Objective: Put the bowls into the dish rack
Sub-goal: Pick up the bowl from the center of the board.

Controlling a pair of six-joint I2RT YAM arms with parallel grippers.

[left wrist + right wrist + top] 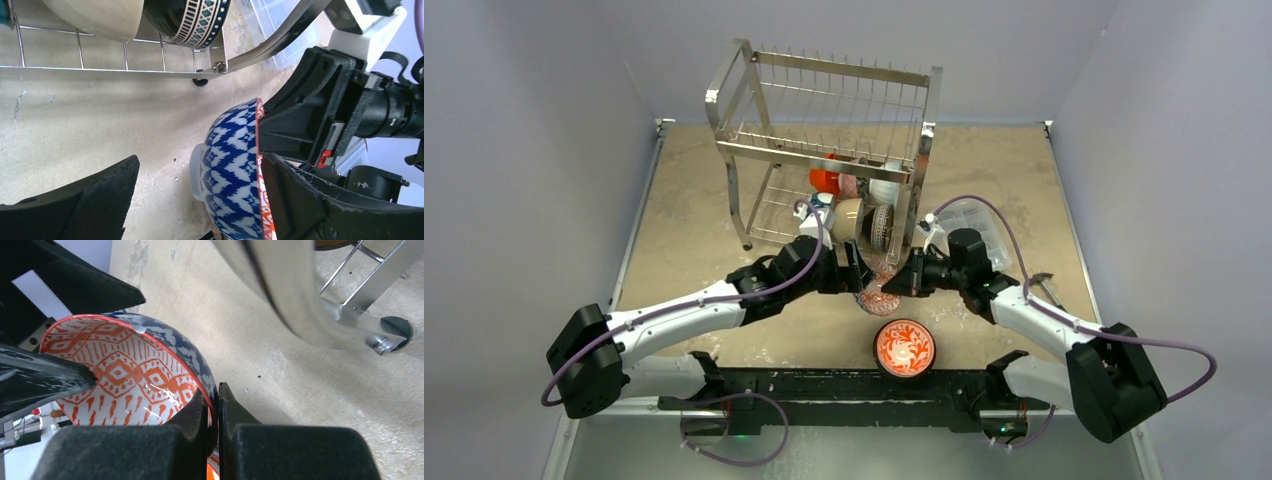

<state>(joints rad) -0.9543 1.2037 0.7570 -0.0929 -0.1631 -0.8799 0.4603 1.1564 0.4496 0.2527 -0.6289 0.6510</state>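
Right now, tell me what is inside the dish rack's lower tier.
Bowls stand in the dish rack: an orange-red bowl, a white bowl, a tan bowl and a dark patterned bowl. Its top tier hides part of the back ones.

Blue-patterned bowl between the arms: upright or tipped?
Tipped on its side: the blue-patterned bowl opens sideways toward the right pincer pinching its rim.

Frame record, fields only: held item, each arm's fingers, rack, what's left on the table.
held: blue-patterned ceramic bowl, orange inside, tipped on its side
right fingers: shut on its rim
left fingers: open, either side of the bowl
rack: two-tier steel wire dish rack, bowls on lower tier
left on table: red-and-white floral bowl, upright, near arm bases
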